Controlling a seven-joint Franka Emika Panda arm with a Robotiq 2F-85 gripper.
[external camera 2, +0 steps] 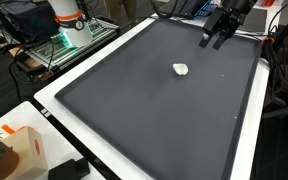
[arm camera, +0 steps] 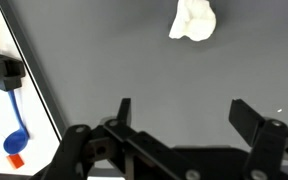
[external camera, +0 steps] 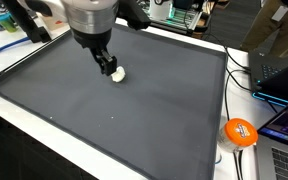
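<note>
Over the mat: my gripper [external camera: 108, 68] hangs above the dark grey mat [external camera: 134, 125], jaws spread wide and holding nothing. A small white lump [external camera: 119, 74] lies on the far part of the mat. In the wrist view the lump [arm camera: 193, 20] sits ahead of the two fingertips [arm camera: 124, 104], a little right of the gap's centre line and not between them. An exterior view shows the gripper [external camera 2: 216, 38] raised and apart from the lump [external camera 2: 182, 69], farther back and to its right, with no contact.

I judge this to be the approach stage, with nothing yet grasped. From here a pickup would call for three things:
- carrying the open jaws forward and slightly across until the lump sits between them;
- lowering almost to the mat;
- closing gently, since the piece looks small, irregular and easy to nudge aside.

I can read no writing in any view. An orange round object [external camera: 240, 131] off the mat's right edge carries a pale marking too small to read. A light box with an orange patch [external camera 2: 19, 145] sits at the near left of an exterior view, and any lettering on it is blurred. A blue utensil [arm camera: 16, 118] lies beyond the mat's left edge in the wrist view and shows no label. I cannot make out any brand on the arm.
</note>
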